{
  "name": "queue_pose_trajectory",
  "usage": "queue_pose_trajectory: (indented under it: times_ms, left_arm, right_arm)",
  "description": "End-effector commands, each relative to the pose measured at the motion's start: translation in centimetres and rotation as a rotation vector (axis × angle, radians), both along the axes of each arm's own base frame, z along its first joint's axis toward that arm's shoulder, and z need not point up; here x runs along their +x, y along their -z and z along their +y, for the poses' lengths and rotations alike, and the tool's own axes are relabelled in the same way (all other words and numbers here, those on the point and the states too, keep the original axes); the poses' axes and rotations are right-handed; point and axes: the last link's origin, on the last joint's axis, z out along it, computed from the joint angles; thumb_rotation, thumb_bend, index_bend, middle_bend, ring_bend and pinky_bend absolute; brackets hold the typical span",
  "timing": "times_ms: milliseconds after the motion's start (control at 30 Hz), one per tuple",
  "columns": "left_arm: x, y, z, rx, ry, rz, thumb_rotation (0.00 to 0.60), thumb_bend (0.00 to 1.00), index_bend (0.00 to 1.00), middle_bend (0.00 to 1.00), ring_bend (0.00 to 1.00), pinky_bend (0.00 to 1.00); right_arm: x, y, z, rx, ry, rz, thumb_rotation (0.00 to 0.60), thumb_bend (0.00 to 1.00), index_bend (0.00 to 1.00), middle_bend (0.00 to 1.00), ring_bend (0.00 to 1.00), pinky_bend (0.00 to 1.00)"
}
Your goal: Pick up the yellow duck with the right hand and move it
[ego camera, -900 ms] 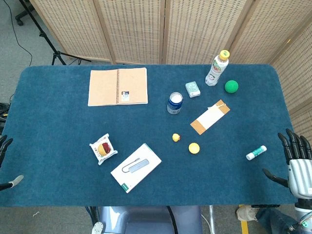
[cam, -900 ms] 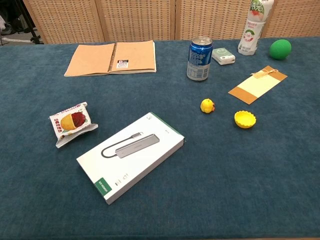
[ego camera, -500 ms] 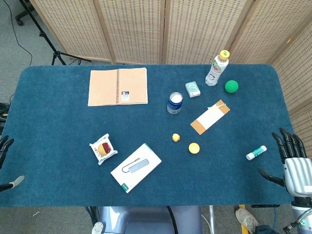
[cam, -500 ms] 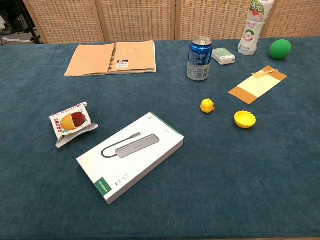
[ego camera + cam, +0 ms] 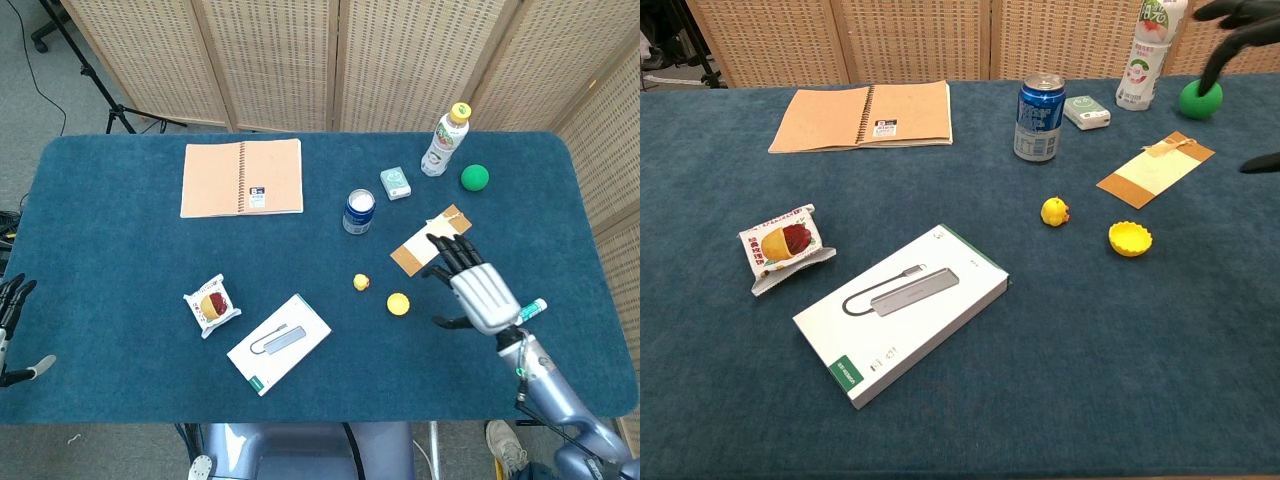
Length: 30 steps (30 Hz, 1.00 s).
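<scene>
- The blue table [image 5: 120,290] fills both views, with everything on it spread well apart.
- A tan spiral notebook [image 5: 241,177] lies open at the far left-centre.
- A white flat box [image 5: 279,343] printed with a cable adapter lies closed near the front edge, so you cannot see what it holds.
- Your right hand [image 5: 472,284] hovers over the right half of the table, fingers spread wide and holding nothing; its fingertips overlap the near end of the tan envelope [image 5: 431,241] in the head view.
- Your left hand [image 5: 12,325] shows only at the far left edge, fingers apart, nothing in it.
- A capped drink bottle [image 5: 446,139] stands upright at the far edge; its contents are not clear.
- A blue can [image 5: 358,211] stands upright near the centre, and you cannot tell whether it is opened.
- A sealed snack packet [image 5: 212,305] lies left of the white box.
- A small pale-green box [image 5: 395,183] sits between can and bottle.
- A green ball [image 5: 475,177] rests right of the bottle.
- A glue stick [image 5: 530,309] lies beside your right wrist.
- A yellow cup-shaped mould [image 5: 1130,238] sits open side up, with nothing in it.
- The yellow duck [image 5: 361,282] sits on the table just left of the mould, well apart from your right hand.
</scene>
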Motion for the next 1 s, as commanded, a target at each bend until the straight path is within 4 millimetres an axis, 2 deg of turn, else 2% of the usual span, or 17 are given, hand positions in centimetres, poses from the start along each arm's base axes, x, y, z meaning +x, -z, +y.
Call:
queue_pose_trajectory:
  times_ms: [33, 133, 300, 500, 700, 900, 1000]
  left_arm:
    - [-0.1, 0.3, 0.3, -0.021, -0.009, 0.001, 0.600, 0.00, 0.00, 0.00, 0.00, 0.00]
    - [-0.1, 0.5, 0.6, -0.032, -0.021, 0.005, 0.600, 0.00, 0.00, 0.00, 0.00, 0.00]
    - [-0.4, 0.7, 1.1, -0.052, -0.043, 0.001, 0.600, 0.00, 0.00, 0.00, 0.00, 0.00]
    - [-0.4, 0.7, 1.2, -0.074, -0.043, -0.013, 0.600, 0.00, 0.00, 0.00, 0.00, 0.00]
    - [-0.5, 0.5, 1.1, -0.070, -0.042, -0.015, 0.600, 0.00, 0.00, 0.00, 0.00, 0.00]
    - [-0.6, 0.4, 1.2, -0.072, -0.048, -0.019, 0.600, 0.00, 0.00, 0.00, 0.00, 0.00]
    - [-0.7, 0.4, 1.3, -0.076, -0.052, -0.020, 0.600, 0.00, 0.00, 0.00, 0.00, 0.00]
  right_arm:
    - [1.8, 3.0, -2.3, 0.033, -0.058, 0.071, 0.600, 0.10, 0.35, 0.00, 0.00, 0.00]
    - [2.3, 4.5, -3.5, 0.031, -0.042, 0.093, 0.600, 0.10, 0.35, 0.00, 0.00, 0.00]
    - [2.3, 6.9, -5.5, 0.087, 0.114, 0.083, 0.600, 0.10, 0.38, 0.00, 0.00, 0.00]
    - [2.0, 8.2, -7.2, 0.107, 0.233, 0.084, 0.600, 0.13, 0.38, 0.00, 0.00, 0.00]
    - [2.1, 9.8, -7.9, 0.131, 0.335, 0.051, 0.600, 0.16, 0.38, 0.00, 0.00, 0.00]
    - [3.2, 11.3, -8.2, 0.154, 0.395, 0.001, 0.600, 0.17, 0.38, 0.00, 0.00, 0.00]
    - [3.7, 11.8, -8.3, 0.141, 0.420, -0.013, 0.600, 0.22, 0.38, 0.00, 0.00, 0.00]
